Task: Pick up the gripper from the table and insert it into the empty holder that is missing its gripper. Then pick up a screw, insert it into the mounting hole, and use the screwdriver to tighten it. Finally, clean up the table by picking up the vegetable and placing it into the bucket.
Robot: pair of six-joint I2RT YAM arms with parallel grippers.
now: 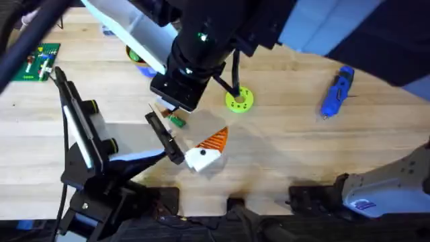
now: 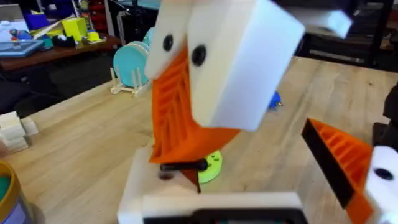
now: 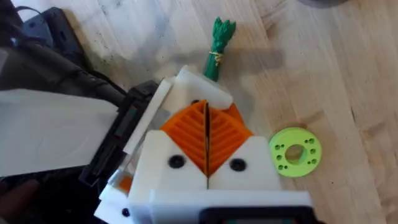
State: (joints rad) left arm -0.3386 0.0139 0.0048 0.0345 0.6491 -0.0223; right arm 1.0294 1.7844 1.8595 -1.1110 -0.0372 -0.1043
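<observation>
The right gripper (image 3: pixel 208 146), pads pressed together, hangs right over one of the left gripper's (image 1: pixel 205 151) spread fingers, apparently to seat a screw, though any grasp is hidden; the vegetable (image 3: pixel 216 46) lies near on the table (image 3: pixel 323 74).

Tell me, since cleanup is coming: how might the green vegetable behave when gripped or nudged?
The vegetable lies flat on the table, so tipping seems unlikely. Its slim, elongated body may roll if pushed sideways. It looks like a small toy piece, so probably light; the leafy end might give narrow jaws an uneven hold.
</observation>
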